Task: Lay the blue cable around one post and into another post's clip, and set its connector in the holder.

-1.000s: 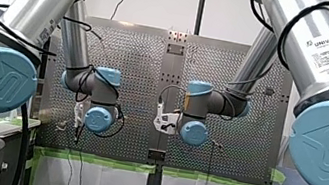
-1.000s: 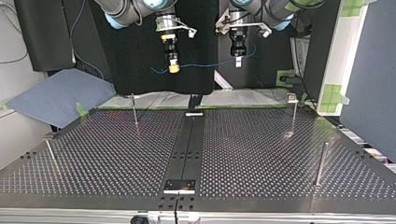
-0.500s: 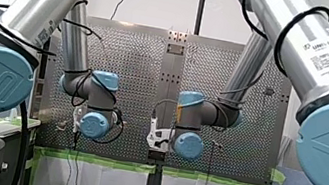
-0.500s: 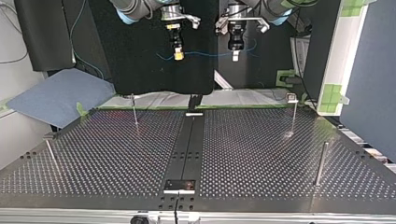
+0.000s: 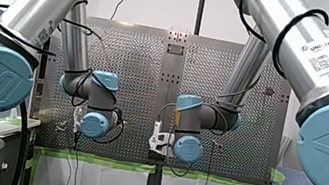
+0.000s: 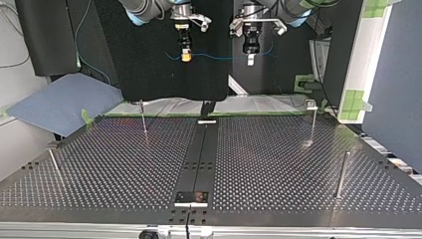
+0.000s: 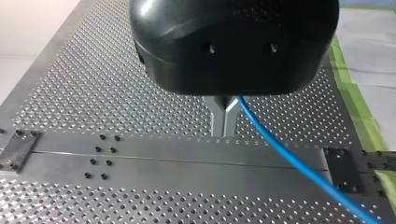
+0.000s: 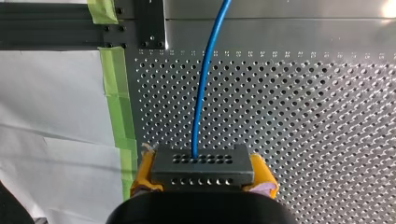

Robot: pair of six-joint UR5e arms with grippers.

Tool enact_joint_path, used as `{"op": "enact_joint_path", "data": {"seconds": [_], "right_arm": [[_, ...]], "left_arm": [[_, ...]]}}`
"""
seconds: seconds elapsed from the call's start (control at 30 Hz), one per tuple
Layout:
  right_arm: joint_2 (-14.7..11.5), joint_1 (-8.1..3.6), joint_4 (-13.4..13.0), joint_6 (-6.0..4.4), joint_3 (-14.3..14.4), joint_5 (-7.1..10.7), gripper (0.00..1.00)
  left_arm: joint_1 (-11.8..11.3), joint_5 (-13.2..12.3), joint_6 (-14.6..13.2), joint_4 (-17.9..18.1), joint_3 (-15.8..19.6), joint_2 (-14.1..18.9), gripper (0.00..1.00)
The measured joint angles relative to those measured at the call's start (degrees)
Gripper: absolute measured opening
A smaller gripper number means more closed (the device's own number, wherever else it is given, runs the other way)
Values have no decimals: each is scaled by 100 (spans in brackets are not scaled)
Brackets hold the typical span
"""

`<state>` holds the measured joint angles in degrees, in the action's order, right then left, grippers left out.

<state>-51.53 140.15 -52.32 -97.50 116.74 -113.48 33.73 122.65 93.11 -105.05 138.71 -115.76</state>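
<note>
Perforated metal table (image 6: 278,164) with a black centre strip (image 6: 199,159) down its middle. Blue cloth (image 6: 64,102) lies off the table at the top view's left.

2 arms. In the front view my left arm (image 5: 40,6) and my right arm (image 5: 302,44) both angle down from the shoulders and bend in toward the middle, wrists side by side. In the top view both grippers point straight down, high over the table's far edge.

4 posts (top view):
- thin post (image 6: 144,119), far left
- clip-topped post (image 6: 312,122), far right
- thick post (image 6: 342,174), near right
- tilted post (image 6: 53,164), left edge

2 grippers:
- my right gripper (image 8: 203,164): yellow pads clamped on the two sides of the connector
- my left gripper (image 7: 223,122): metal fingers pinched together on the cable, which leaves beside them and runs off above the strip

1 blue cable (image 6: 214,57), strung in the air between the two grippers, well apart from every post.

1 connector (image 8: 203,171), a grey block with the cable exiting its face.
</note>
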Motion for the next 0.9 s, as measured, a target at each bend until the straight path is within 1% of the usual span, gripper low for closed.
{"op": "enact_joint_path", "data": {"seconds": [0.07,0.13,0.23,0.3,0.4,0.53,0.7,0.8,0.9], "right_arm": [[-43,5,43,-60,-22,42,0],[-131,8,131,-154,-69,110,0],[-290,-9,290,-308,-103,223,0],[-401,-37,399,-363,-113,318,0],[-549,-74,548,-372,-120,457,0],[-743,-126,741,-371,-141,648,0],[-961,-192,960,-366,-260,862,0],[-1101,-238,1098,-359,-376,921,0],[-1243,-284,1242,-354,-511,940,0]], "left_arm": [[0,-21,-4,-52,-47,51,0],[1,-45,15,-140,-129,137,0],[-22,-116,119,-292,-280,289,0],[-37,-146,217,-398,-381,398,0],[-54,-158,317,-541,-458,541,0],[-124,-126,345,-721,-500,721,0],[-225,-87,410,-963,-533,962,0],[-347,-98,424,-1112,-545,1112,0],[-495,-176,433,-1268,-547,1268,0]]}}
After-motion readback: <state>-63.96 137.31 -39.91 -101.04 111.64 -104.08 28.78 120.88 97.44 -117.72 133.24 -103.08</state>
